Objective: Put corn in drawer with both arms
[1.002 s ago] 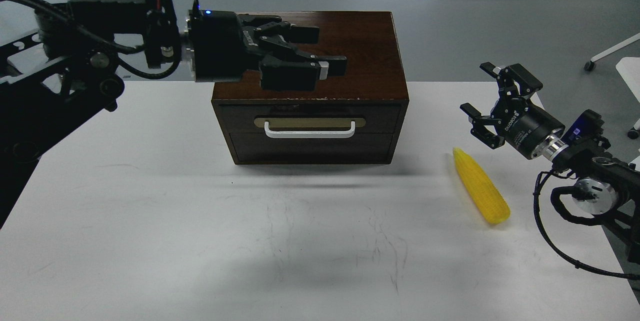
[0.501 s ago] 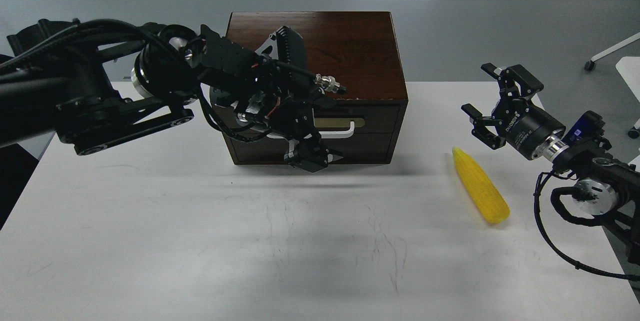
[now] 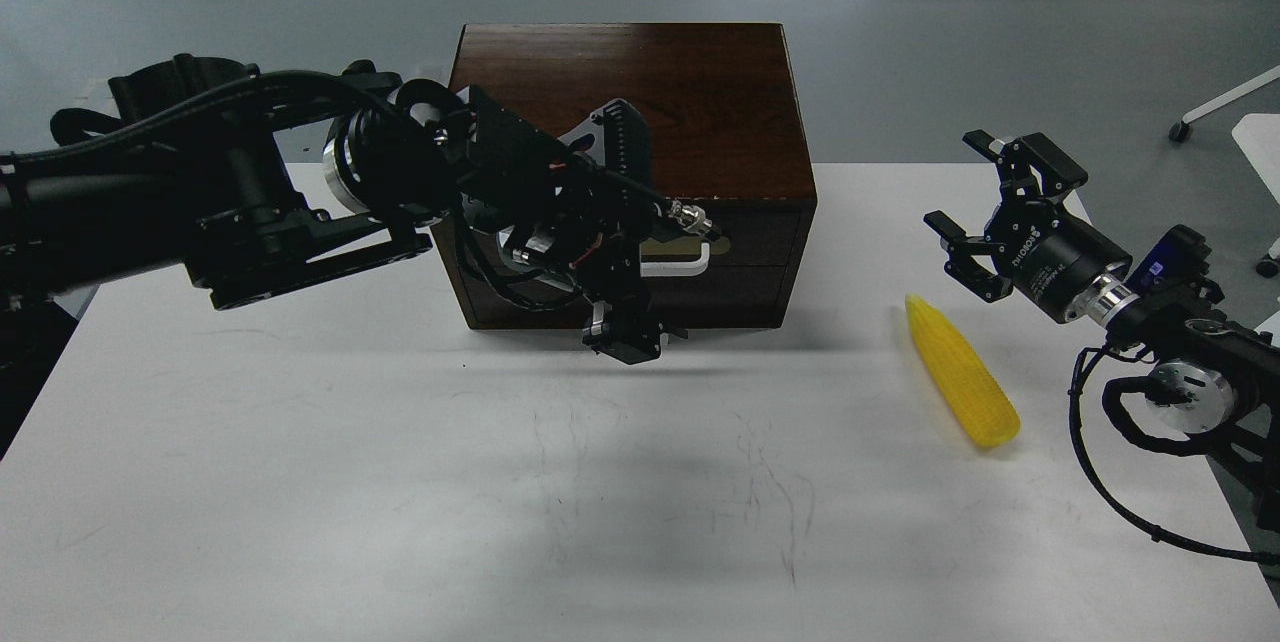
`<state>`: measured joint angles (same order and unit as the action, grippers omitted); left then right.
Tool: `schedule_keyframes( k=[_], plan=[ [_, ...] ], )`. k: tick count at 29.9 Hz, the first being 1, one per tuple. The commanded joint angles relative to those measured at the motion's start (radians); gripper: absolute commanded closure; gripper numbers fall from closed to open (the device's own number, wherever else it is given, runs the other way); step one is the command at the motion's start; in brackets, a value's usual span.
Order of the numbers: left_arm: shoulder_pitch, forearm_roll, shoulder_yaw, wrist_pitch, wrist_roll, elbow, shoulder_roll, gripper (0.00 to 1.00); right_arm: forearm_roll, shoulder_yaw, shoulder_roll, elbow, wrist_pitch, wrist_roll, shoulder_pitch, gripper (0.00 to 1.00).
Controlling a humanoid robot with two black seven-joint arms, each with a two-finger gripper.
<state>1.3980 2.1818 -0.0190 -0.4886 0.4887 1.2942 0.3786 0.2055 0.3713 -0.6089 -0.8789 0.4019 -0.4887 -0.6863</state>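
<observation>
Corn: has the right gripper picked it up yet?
No. The corn lies on the white table, and the right gripper hangs above its far tip with open fingers, holding nothing.

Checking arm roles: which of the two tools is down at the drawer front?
The left black tool, low before the dark wooden box's drawer; the right tool hangs beside the box.

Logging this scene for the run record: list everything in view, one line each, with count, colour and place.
corn: one, bright yellow, lying on the table right of the box
drawer: one, dark brown front, white bar handle on a brass plate, shut, in the box front
box: one, dark brown wood, table's far middle
table: one, white, scuffed
left gripper: one, black, low before the drawer front
right gripper: one, black, fingers spread, above the corn's far end
</observation>
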Motion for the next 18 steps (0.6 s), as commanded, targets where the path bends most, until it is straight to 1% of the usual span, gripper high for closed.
schedule_keyframes(
  k=[1,8,18],
  plan=[
    [0.001,0.0,-0.021,0.0,0.0,-0.018,-0.009,0.02,0.0,0.0,0.0,0.0,0.0,0.0,0.002,0.0],
    [-0.001,0.0,-0.039,0.0,0.0,-0.056,-0.026,0.02,0.0,0.012,0.0,0.0,0.0,0.0,0.011,0.0],
    [-0.014,0.0,-0.045,0.0,0.0,-0.058,-0.023,0.02,0.0,0.014,0.0,0.009,0.0,0.0,0.014,0.0]
  ],
)
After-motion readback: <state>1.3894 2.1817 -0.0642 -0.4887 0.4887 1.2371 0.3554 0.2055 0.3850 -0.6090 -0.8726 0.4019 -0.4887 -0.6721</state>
